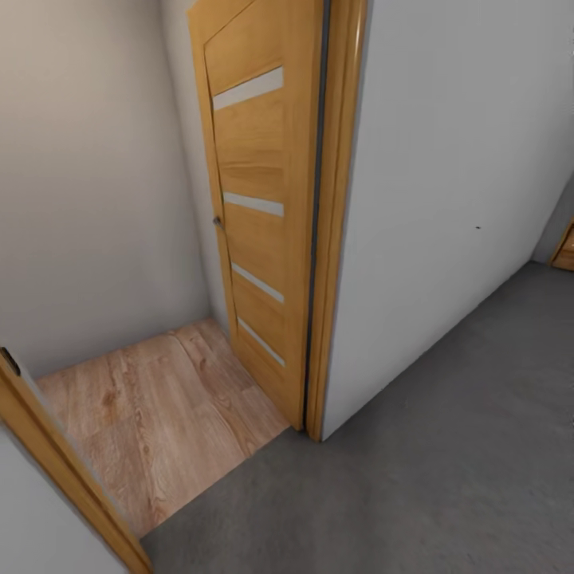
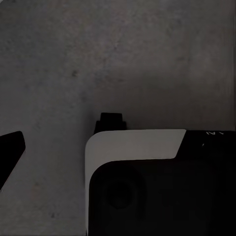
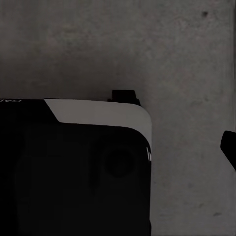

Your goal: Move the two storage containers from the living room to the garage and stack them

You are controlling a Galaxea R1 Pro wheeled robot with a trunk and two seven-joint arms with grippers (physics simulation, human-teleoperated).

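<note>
dark grey concrete floor (image 1: 414,478) lies nearest in the head view, rough and mottled, running under a plain white wall (image 1: 446,175); light wood plank flooring (image 1: 159,414) meets it at a doorway, with beige walls beyond; a tall honey-coloured wooden door (image 1: 259,199) with four narrow pale glass strips stands open against its frame (image 1: 335,215); a second frame edge (image 1: 56,470) cuts the near left corner; each wrist view looks down on the same grey concrete past a rounded black-and-white part of the robot's body (image 2: 147,182); a black tip (image 2: 10,147) pokes in at the edge of each, but i cannot tell whether either pincer is spread or pressed together; no orange-red bin is visible.
</note>
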